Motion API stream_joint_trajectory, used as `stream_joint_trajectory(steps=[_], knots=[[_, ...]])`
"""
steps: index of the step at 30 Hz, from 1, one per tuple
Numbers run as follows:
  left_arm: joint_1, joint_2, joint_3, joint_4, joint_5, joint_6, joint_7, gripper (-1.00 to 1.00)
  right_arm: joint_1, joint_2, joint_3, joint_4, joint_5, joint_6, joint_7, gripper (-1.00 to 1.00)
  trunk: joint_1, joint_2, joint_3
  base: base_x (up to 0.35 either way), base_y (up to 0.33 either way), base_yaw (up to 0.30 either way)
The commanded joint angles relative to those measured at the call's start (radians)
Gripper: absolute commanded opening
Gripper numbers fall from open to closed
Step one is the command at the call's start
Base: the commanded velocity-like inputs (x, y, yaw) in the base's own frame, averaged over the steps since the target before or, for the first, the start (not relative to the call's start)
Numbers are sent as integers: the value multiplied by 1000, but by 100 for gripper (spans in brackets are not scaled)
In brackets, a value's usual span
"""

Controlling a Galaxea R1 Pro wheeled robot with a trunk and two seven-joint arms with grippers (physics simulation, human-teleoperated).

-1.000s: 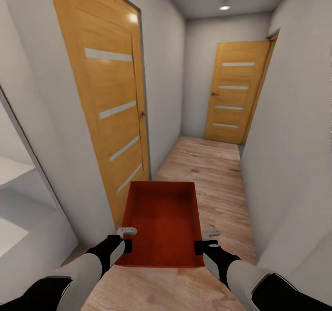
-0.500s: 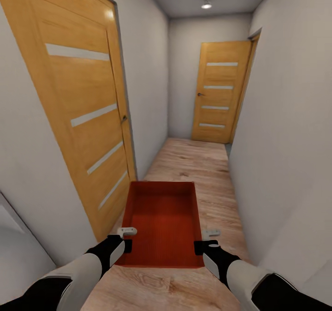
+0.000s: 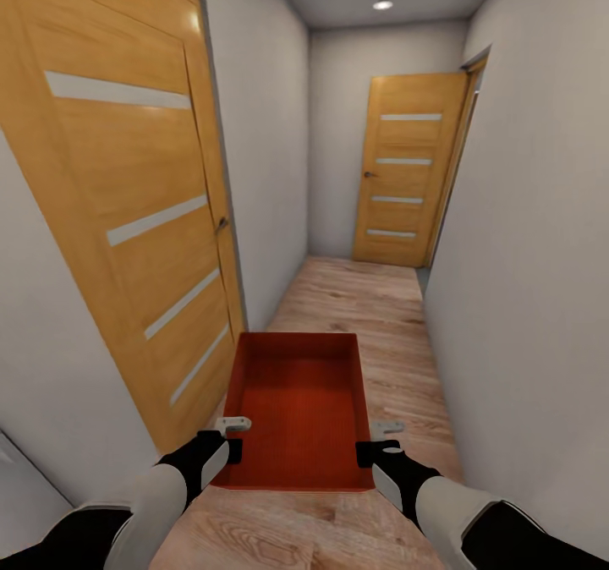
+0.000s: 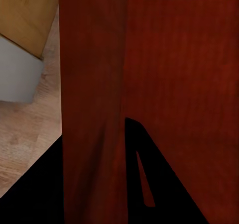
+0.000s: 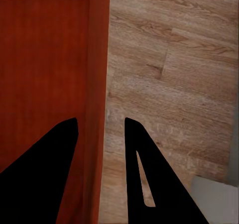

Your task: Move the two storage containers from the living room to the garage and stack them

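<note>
I carry one red-orange open-top storage container [image 3: 298, 401] level in front of me, above the wood-plank floor of a narrow corridor. My left gripper [image 3: 233, 449] is shut on its left wall near the near corner, and my right gripper [image 3: 366, 452] is shut on its right wall. In the left wrist view the container's wall [image 4: 94, 74] runs between the black fingers [image 4: 159, 184] of the left gripper [image 4: 94, 129]. In the right wrist view the right gripper [image 5: 100, 119] straddles the container's wall [image 5: 97, 55] the same way. The living room and the garage are out of view.
A honey-wood door with frosted strips [image 3: 127, 215] stands shut in the left wall, close by. Another such door [image 3: 406, 181] stands open at the corridor's far end. A grey wall [image 3: 533, 257] runs along the right, with a door frame edge [image 3: 463, 130] near the end. Plank floor [image 3: 364, 299] stretches ahead.
The camera has moved forward along the corridor, so the left door now looms larger and the opening at the lower left has nearly slid out of the picture. The container stays held the same way.
</note>
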Motion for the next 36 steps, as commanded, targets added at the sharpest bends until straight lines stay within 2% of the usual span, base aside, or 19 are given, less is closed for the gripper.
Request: stream_joint_trajectory(steps=[1, 14, 28, 36], knots=[[-1, 24, -11, -5, 1, 5, 7, -100, 0, -1, 12, 7, -16, 4, -6, -100, 1, -2, -2, 322, 0, 0], [-1, 24, -11, -5, 1, 5, 6, -100, 0, 0, 12, 7, -16, 4, -6, -100, 1, -2, -2, 322, 0, -8], [-1, 24, -11, -5, 1, 5, 6, -100, 0, 1, 13, 7, -16, 4, -6, -100, 1, -2, -2, 322, 0, -217], [-1, 24, -11, -5, 1, 5, 6, -100, 0, -1, 12, 7, -16, 4, -6, -100, 1, -2, -2, 322, 0, -40]])
